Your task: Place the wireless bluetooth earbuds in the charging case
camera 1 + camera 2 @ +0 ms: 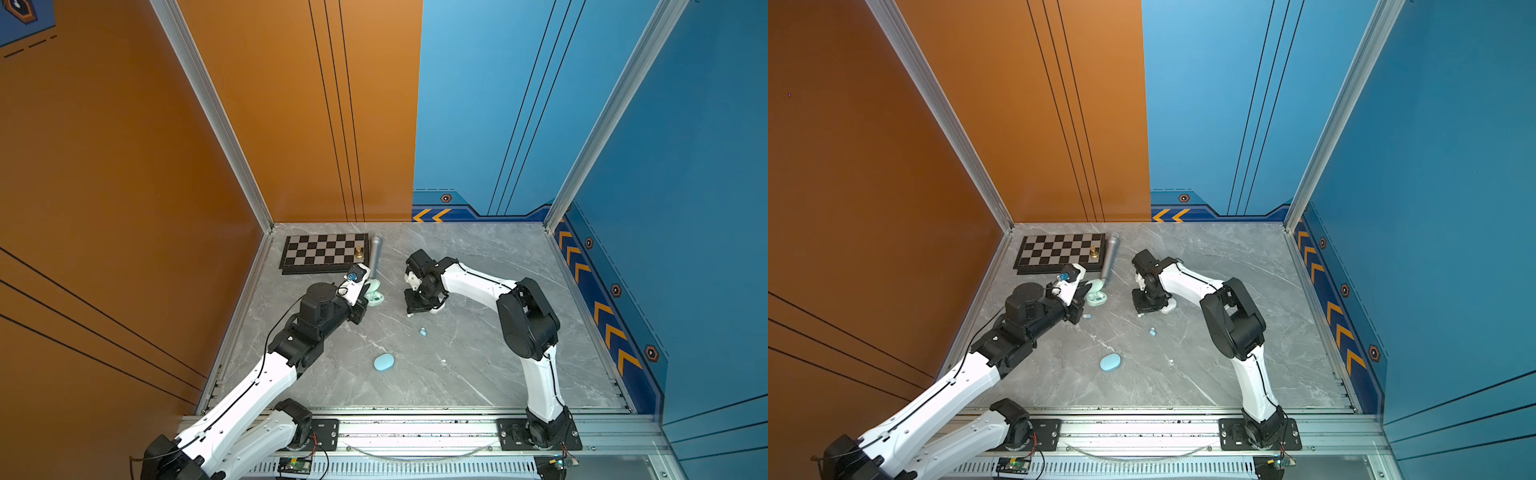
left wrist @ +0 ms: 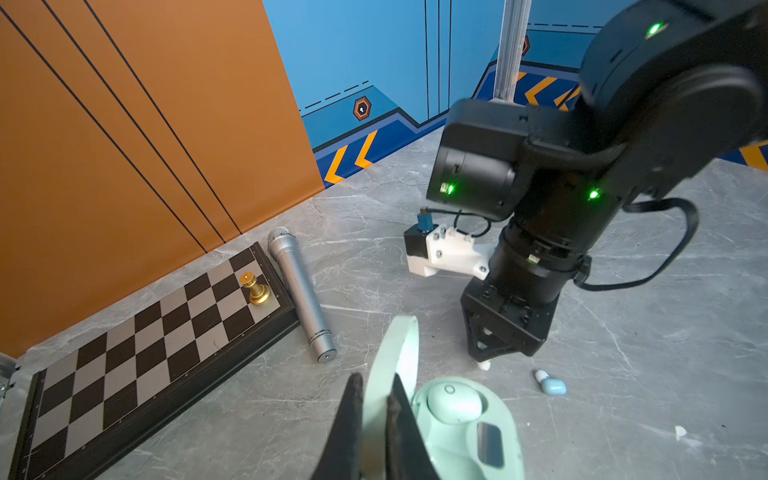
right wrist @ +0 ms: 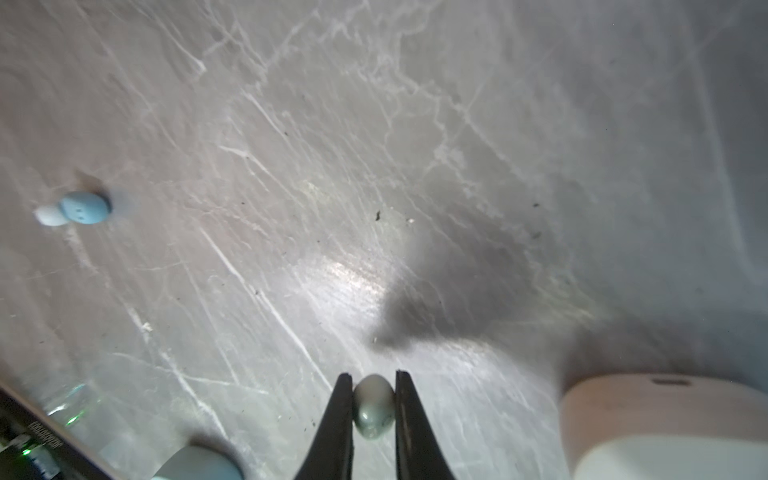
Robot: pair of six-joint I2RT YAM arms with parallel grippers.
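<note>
left pincer (image 2: 375, 380) clamped on the open lid (image 2: 401, 345) of a mint-green oval plastic case (image 2: 469, 432), mid-frame in both top views; right pincer (image 3: 372, 377) grips a tiny pale rounded earbud (image 3: 372, 409).

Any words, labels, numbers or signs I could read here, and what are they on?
Readable words or numbers: none.
White print on a black part, right wrist view: too blurred.
Orange chevrons and hexagon emblems on the wall trim: no letters.
</note>
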